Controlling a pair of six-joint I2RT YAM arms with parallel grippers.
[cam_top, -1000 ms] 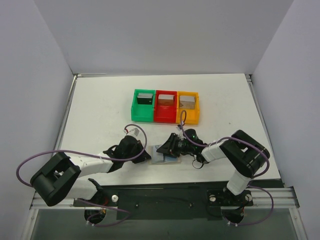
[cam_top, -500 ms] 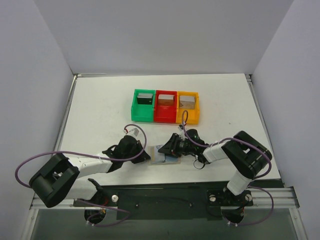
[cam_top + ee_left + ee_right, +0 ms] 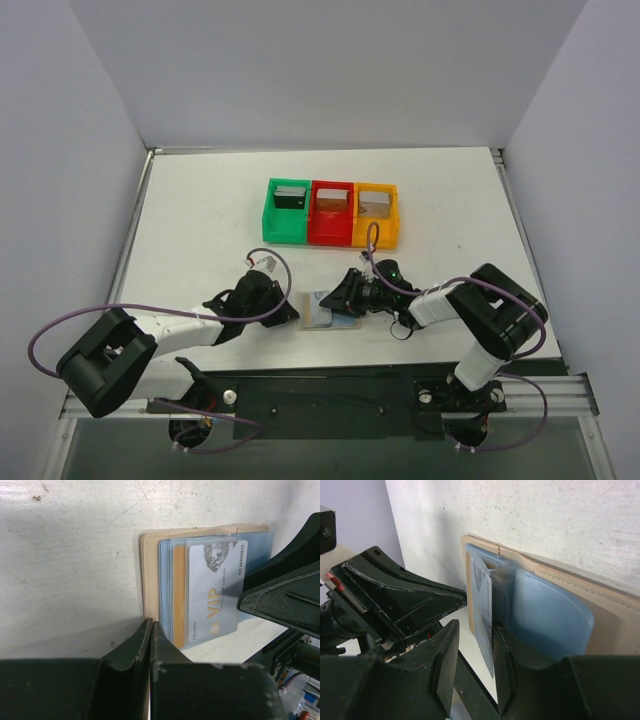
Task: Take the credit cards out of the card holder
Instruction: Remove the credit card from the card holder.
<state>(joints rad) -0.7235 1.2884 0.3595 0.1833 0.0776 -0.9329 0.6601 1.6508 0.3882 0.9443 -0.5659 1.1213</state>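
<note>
The card holder (image 3: pixel 325 312) lies open on the table (image 3: pixel 200 220), just below the middle of the top view. 1 silver VIP card (image 3: pixel 215 592) sits in its clear pocket. In the right wrist view the card's edge stands lifted off the blue panel.

The right gripper (image 3: pixel 476 630) straddles that edge, jaws a little apart. I cannot tell whether they pinch the card. The left gripper (image 3: pixel 150 630) is clenched, its tip against the holder's tan border at lower centre of its own view, apparently pinning it.

Over the last second the right gripper has crept toward the right over the holder and its jaws have narrowed slightly. The holder has not moved. I judge the grasp is being set and the pull has not begun.

Above, the green bin (image 3: pixel 272 225), red bin (image 3: pixel 330 236) and orange bin (image 3: pixel 380 240) each hold 1 card, so this is probably the last.
</note>
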